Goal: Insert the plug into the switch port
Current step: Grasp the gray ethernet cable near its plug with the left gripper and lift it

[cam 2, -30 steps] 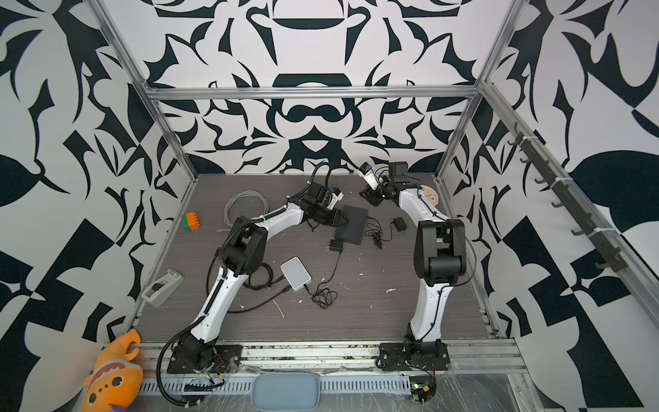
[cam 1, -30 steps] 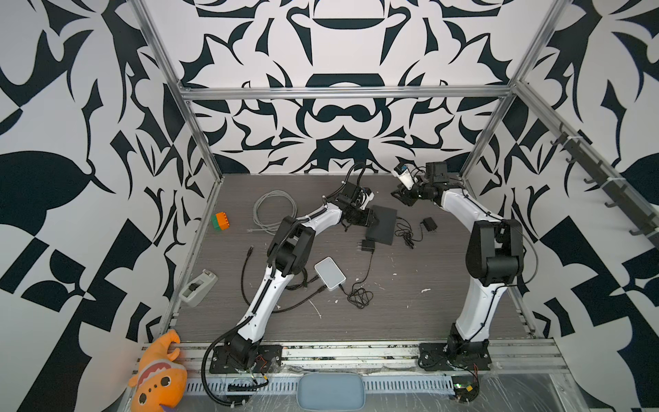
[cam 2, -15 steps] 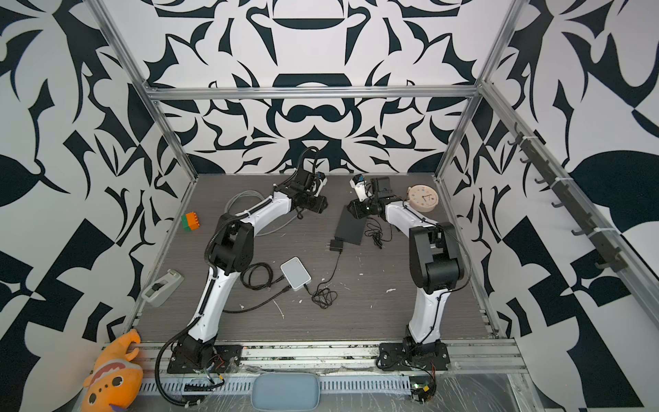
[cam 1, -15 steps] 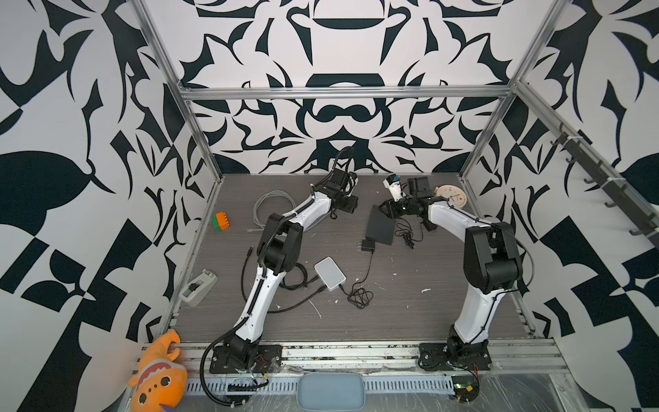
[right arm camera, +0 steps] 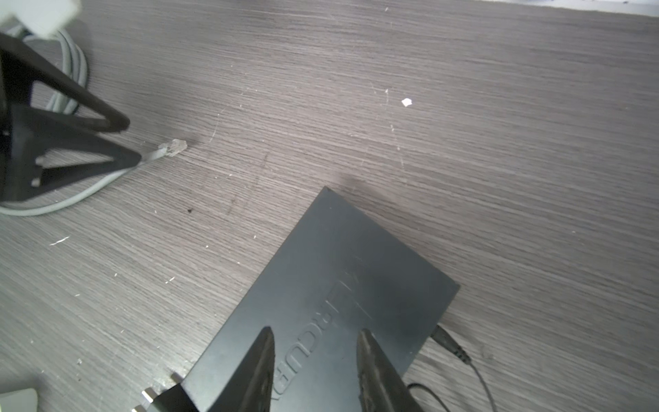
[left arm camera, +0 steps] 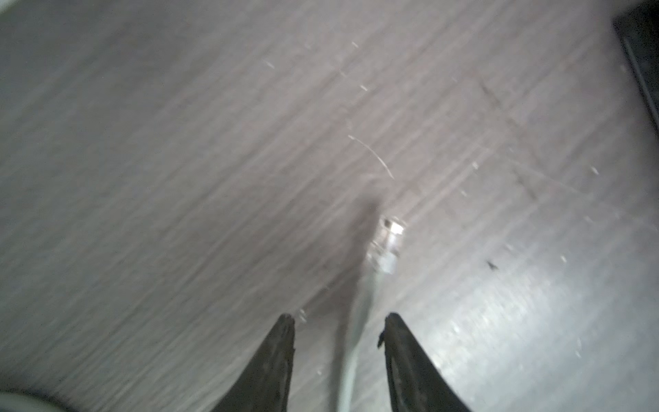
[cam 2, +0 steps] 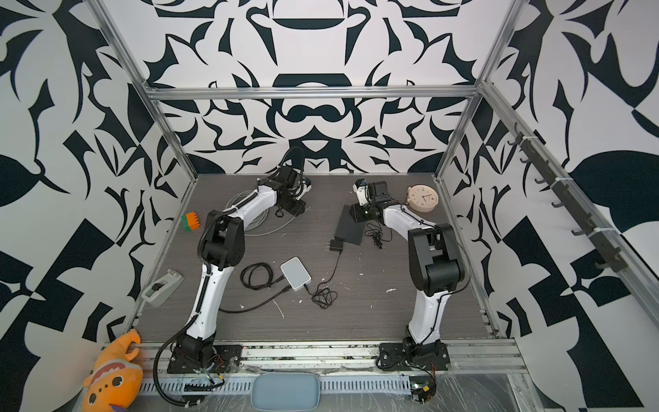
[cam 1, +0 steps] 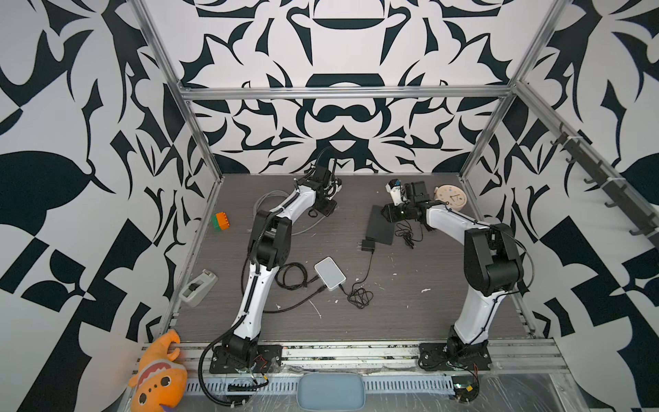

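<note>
in both top views the flat black switch (cam 1: 379,226) (cam 2: 351,226) lies far, right of centre, with the plug not yet in it, so grasp and insertion both remain.
left wrist: the left gripper (left arm camera: 337,328), fingers apart, straddles the smooth grey cable (left arm camera: 353,349). its clear plug (left arm camera: 387,242) lies loose on the woodgrain table (left arm camera: 178,142).
right wrist: the right gripper (right arm camera: 313,339), spread and empty, hangs over the matte, embossed switch.

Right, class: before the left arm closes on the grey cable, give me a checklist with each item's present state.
1. Left gripper jaws open: ok.
2. Grey network cable running between them: ok.
3. Clear plastic plug lying free on the wood-grain table: ok.
4. Flat black rectangular switch box under the right gripper: ok.
5. Switch clamped steady: not ok, right jaws open.
6. Port facing the plug: cannot tell, none visible.
</note>
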Robot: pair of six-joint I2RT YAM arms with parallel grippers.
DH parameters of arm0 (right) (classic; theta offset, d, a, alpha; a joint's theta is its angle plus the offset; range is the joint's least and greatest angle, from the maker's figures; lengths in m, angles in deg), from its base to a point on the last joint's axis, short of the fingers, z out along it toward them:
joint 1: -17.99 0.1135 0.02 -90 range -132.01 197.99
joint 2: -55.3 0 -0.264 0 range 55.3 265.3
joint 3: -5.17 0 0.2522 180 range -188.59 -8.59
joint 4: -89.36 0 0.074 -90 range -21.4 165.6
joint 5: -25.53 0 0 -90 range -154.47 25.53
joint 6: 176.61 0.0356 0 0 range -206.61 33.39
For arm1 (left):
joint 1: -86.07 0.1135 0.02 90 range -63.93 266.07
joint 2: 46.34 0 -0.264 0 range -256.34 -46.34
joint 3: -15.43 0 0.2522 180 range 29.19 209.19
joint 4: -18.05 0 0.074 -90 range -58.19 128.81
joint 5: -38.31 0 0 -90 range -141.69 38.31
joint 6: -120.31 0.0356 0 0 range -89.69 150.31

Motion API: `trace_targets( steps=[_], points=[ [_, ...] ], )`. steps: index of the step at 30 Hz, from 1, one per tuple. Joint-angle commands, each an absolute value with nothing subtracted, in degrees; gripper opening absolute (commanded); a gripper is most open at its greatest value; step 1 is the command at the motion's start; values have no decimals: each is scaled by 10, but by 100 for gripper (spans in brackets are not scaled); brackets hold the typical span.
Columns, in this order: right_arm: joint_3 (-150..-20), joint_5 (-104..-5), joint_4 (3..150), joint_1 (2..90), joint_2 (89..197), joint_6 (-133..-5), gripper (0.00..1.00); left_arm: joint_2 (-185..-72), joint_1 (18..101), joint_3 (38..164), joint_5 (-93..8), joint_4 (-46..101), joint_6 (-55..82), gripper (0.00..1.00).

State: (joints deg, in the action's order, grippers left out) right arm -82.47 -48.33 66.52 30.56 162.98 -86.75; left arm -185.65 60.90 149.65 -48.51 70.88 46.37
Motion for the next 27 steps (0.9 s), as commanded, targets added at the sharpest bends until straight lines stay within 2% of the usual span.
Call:
trace_targets(
  steps=[1, 3, 5, 7, 10, 13, 17, 22, 27],
  points=[
    [-852, -501, 652, 322, 1610, -866, 42, -1844, 607, 1465, -442, 744, 491, 45],
    [-858, -505, 645, 325, 1612, -865, 42, -1836, 606, 1447, -428, 735, 496, 43],
    [-860, -505, 647, 325, 1611, -853, 42, -1836, 606, 1438, -428, 729, 501, 32],
    [-865, -498, 647, 325, 1610, -829, 41, -1837, 604, 1440, -421, 730, 506, 13],
    [-891, -479, 626, 326, 1614, -793, 38, -1809, 599, 1416, -386, 694, 515, 2],
    [-888, -430, 647, 331, 1610, -739, 38, -1752, 578, 1359, -350, 613, 551, 0],
    [-811, -345, 780, 330, 1593, -609, 38, -1701, 558, 1313, -285, 556, 597, 0],
    [-733, -322, 887, 331, 1560, -528, 39, -1674, 554, 1287, -208, 539, 616, 0],
    [-701, -318, 924, 331, 1529, -487, 39, -1673, 546, 1285, -221, 543, 621, 0]
  ],
)
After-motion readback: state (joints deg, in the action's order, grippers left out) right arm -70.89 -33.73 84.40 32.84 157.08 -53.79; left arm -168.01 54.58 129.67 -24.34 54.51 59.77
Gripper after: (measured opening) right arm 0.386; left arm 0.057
